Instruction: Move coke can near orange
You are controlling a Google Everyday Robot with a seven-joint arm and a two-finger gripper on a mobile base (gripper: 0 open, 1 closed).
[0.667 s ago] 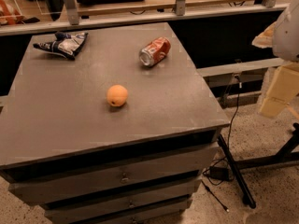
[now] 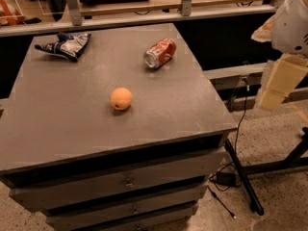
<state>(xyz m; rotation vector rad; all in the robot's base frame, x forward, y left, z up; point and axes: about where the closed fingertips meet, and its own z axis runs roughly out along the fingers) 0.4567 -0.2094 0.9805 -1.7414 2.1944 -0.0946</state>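
The coke can (image 2: 160,53) is red-orange with white markings and lies on its side at the back right of the grey cabinet top (image 2: 62,119), its silver end facing front left. The orange (image 2: 121,98) sits near the middle of the top, well in front of and left of the can. My gripper (image 2: 276,83) hangs off the right side of the cabinet, in the air over the floor, apart from both objects and holding nothing.
A dark blue and white bag (image 2: 67,45) lies at the back left of the top. Drawers run below the front edge. A rail (image 2: 144,16) runs behind the cabinet. A black stand leg (image 2: 243,177) and cables are on the floor to the right.
My gripper has shifted slightly up and to the left at the right edge of the view. The can, the orange and the bag have not moved.
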